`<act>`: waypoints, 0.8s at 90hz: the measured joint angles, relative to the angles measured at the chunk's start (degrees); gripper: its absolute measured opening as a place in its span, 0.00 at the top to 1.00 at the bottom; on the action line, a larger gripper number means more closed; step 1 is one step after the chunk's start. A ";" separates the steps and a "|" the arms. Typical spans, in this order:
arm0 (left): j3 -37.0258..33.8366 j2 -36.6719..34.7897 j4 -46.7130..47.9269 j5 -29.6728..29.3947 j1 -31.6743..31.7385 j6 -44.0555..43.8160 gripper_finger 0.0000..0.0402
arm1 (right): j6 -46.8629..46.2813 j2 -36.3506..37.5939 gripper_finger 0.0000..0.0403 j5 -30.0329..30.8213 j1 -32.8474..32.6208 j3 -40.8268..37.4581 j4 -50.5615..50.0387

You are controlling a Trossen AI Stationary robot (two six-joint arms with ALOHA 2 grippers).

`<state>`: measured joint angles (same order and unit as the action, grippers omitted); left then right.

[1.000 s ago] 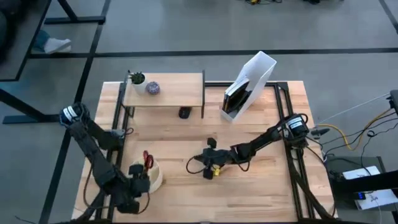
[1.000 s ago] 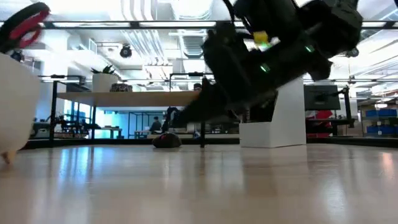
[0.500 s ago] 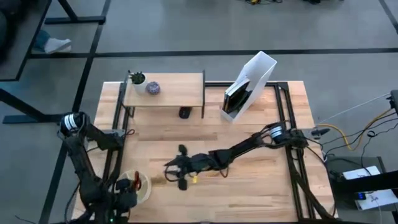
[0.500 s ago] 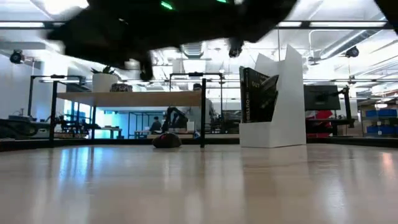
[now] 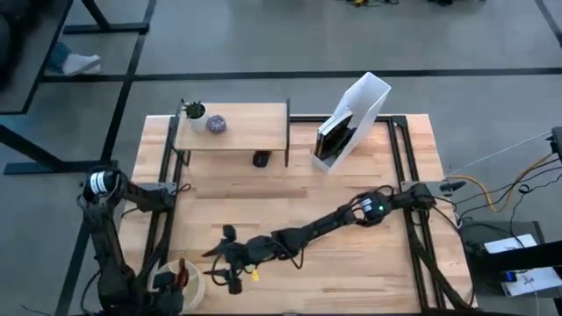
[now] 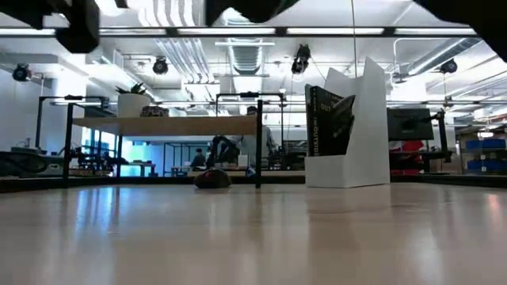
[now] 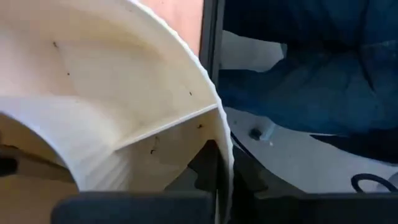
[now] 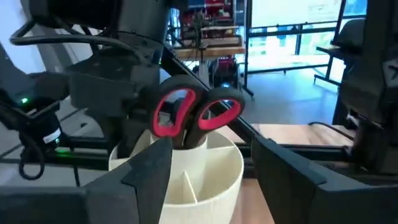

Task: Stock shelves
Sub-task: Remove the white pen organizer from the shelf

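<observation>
The shelves (image 5: pixel 233 128) stand at the far left on black legs, with a small potted plant (image 5: pixel 193 111) and a purplish ball (image 5: pixel 215 124) on the top board; the low view also shows the shelves (image 6: pixel 162 125). At the near left corner my left gripper (image 5: pixel 163 286) is shut on a cream cup (image 5: pixel 182 283) with red-handled scissors (image 8: pixel 196 115) standing in it. My right gripper (image 5: pixel 219 261) reaches across from the right and stands open just right of the cup (image 8: pixel 186 174), touching nothing. My left gripper has the cream cup by its side wall at the rim (image 7: pixel 219 155), and the wall runs down between the fingers. The cup's open mouth and inner divider (image 7: pixel 155 130) face the wrist camera. Whether the cup's base rests on the table is hidden.
A white angled file holder (image 5: pixel 353 118) with a dark book (image 6: pixel 329 119) stands at the far right of the shelves. A small dark object (image 5: pixel 260 159) lies on the table under the shelves' near edge. Bare wood lies mid-table.
My left gripper has carried the cup with the scissors toward the table's near left corner, out of the low view. My right gripper has followed it, stretching toward the left and near edges.
</observation>
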<state>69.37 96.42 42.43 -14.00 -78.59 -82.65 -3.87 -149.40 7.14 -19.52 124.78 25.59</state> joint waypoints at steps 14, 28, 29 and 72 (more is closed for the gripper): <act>-0.12 1.00 0.10 -0.35 -0.02 1.36 1.00 | -1.34 -4.35 0.51 0.13 0.16 6.01 -0.30; -0.54 1.35 1.01 -0.97 0.28 5.94 1.00 | -1.03 -5.91 0.53 0.18 0.16 8.33 0.02; -0.60 1.40 1.01 -1.24 0.29 6.36 0.99 | -0.96 -5.95 0.53 0.21 0.16 8.34 -0.01; -2.91 1.20 1.67 -4.56 0.61 11.03 0.98 | 0.81 -6.10 0.54 -1.94 0.60 8.34 -0.01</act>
<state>66.46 97.62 44.10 -18.56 -77.98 -71.61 -3.06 -155.50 5.20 -18.92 133.12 25.58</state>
